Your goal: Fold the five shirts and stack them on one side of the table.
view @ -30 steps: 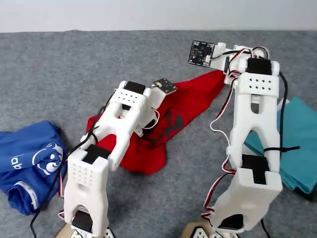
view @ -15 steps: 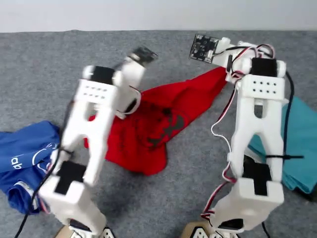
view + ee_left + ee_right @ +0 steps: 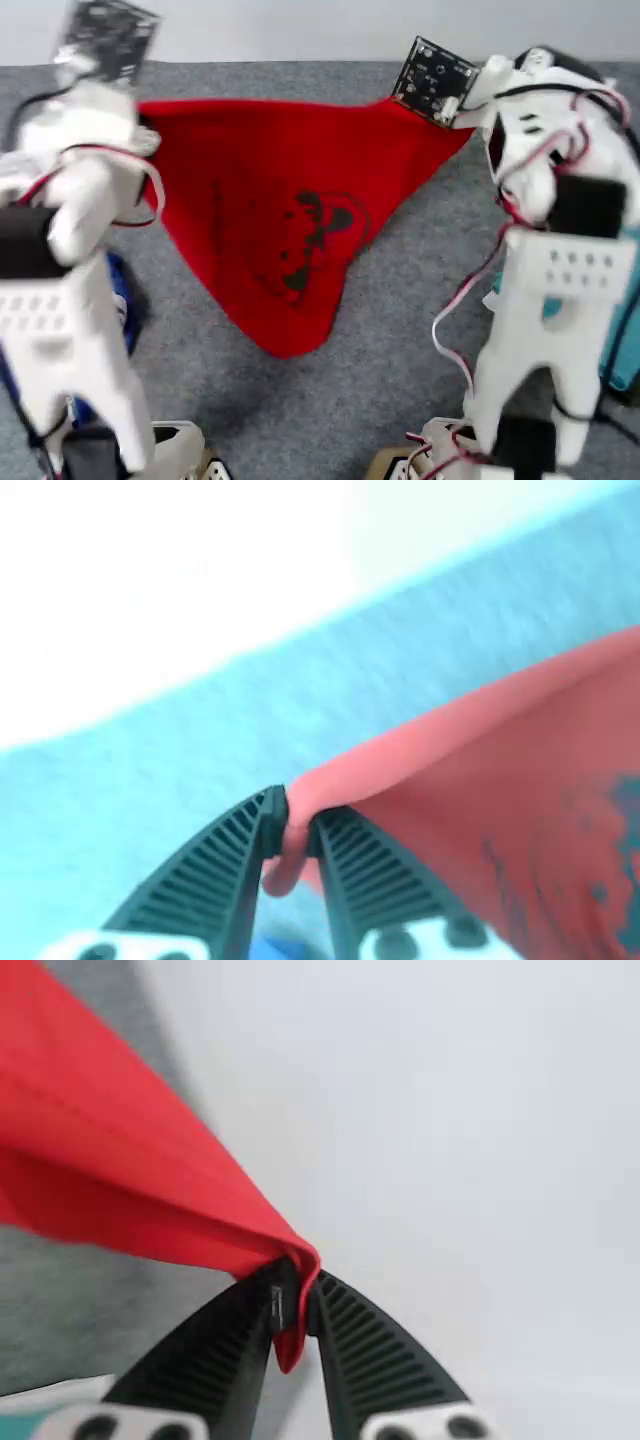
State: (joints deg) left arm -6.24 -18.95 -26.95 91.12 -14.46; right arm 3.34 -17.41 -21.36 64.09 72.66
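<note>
The left gripper (image 3: 290, 830) is pinched tight on 1 corner of the red shirt (image 3: 290, 200), and the right gripper (image 3: 293, 1305) is clamped on the opposite corner. Between them the shirt hangs stretched wide above the grey table (image 3: 400, 330), its printed front showing and its lower end tapering toward the arms' bases. A blue shirt (image 3: 122, 300) lies beside the left arm and a teal shirt (image 3: 625, 340) beside the right. I judge the task well along: a stack shows at the right, but this shirt has yet to be folded
</note>
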